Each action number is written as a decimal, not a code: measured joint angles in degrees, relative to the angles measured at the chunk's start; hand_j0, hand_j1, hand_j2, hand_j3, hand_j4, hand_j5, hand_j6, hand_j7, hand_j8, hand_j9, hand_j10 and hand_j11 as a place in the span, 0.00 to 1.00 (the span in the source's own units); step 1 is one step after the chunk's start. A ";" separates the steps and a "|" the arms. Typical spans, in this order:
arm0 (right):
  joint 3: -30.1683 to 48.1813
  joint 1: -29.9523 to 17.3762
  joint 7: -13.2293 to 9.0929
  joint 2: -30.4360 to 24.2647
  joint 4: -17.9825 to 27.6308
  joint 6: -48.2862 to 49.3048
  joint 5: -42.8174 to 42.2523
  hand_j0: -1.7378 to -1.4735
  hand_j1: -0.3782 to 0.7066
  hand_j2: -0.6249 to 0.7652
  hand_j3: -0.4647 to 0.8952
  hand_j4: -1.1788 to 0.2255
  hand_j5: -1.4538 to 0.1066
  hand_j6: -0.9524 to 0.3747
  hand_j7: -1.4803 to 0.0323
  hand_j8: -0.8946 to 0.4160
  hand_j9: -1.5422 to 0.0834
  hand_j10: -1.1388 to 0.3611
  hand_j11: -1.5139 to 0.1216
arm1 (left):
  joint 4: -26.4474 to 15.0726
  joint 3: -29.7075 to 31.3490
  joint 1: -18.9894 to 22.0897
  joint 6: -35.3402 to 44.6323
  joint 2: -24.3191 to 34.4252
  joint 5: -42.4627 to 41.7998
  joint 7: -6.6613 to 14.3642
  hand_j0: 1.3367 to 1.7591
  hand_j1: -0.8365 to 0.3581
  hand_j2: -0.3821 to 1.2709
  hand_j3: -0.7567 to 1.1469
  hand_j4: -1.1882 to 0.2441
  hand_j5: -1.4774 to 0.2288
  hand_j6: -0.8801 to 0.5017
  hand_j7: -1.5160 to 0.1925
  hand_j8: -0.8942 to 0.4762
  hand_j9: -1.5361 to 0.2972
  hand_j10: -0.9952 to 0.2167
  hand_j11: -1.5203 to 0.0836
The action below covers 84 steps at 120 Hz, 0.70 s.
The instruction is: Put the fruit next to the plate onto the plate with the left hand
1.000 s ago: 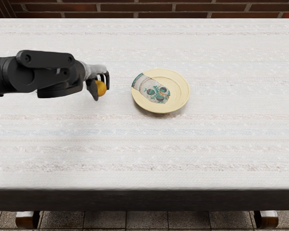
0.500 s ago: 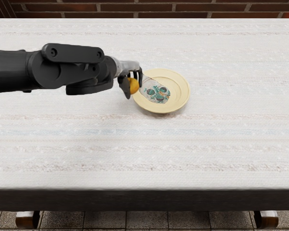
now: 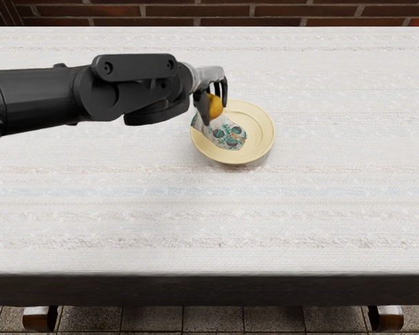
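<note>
Left hand [image 3: 211, 98] carried rightward — fruit [image 3: 214, 105] lifted, now over the plate [image 3: 262, 132] near its left rim

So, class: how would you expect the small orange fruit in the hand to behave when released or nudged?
Its round shape suggests the fruit would probably roll if nudged. Small beside the left hand gripping it, it is likely light. The plate has a raised rim, which may stop it rolling off.
</note>
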 joint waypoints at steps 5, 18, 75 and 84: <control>0.00 0.00 0.00 0.00 0.00 0.00 0.00 0.30 0.05 0.45 0.34 0.82 0.91 0.70 0.96 0.66 0.93 0.74 0.91 | 0.52 -0.24 0.20 0.01 0.00 0.08 0.05 0.74 0.44 0.39 0.40 0.37 0.17 0.43 0.21 0.43 0.20 0.17 0.23; 0.00 0.00 0.00 0.00 0.00 0.00 0.00 0.30 0.05 0.45 0.34 0.82 0.91 0.70 0.96 0.66 0.93 0.74 0.91 | 1.16 -1.22 1.67 -0.03 0.00 0.60 0.26 0.74 0.48 0.40 0.40 0.33 0.17 0.41 0.22 0.40 0.20 0.14 0.24; 0.00 0.00 0.00 0.00 0.00 -0.01 0.00 0.30 0.05 0.45 0.34 0.82 0.91 0.70 0.96 0.66 0.93 0.74 0.91 | 1.53 -3.13 2.98 -0.57 0.00 1.34 0.44 0.75 0.46 0.49 0.40 0.33 0.27 0.32 0.31 0.33 0.30 0.21 0.34; 0.00 0.00 0.00 0.00 0.00 0.00 0.00 0.30 0.05 0.45 0.34 0.82 0.91 0.70 0.96 0.66 0.93 0.74 0.91 | 1.60 -3.43 3.38 -0.21 0.00 1.39 0.39 0.75 0.48 0.42 0.40 0.38 0.34 0.31 0.38 0.33 0.36 0.28 0.41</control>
